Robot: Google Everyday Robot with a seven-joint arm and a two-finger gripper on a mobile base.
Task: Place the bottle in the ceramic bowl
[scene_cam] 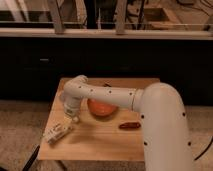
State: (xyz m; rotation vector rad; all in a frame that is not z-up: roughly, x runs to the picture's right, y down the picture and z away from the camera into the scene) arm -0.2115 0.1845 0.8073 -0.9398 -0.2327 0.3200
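The bottle (56, 134), small and white with a pale label, lies on its side near the front left of the wooden table (100, 145). The ceramic bowl (102, 108), orange-red and glossy, sits mid-table, partly behind my white arm. My gripper (74, 118) hangs at the end of the forearm, just left of the bowl and a little up and right of the bottle. It is open, and nothing shows between its fingers. It is not touching the bottle.
A small dark red elongated object (130, 125) lies right of the bowl. My bulky white arm (160, 125) covers the table's right side. A dark cabinet front and window frames stand behind the table, with speckled floor to the left.
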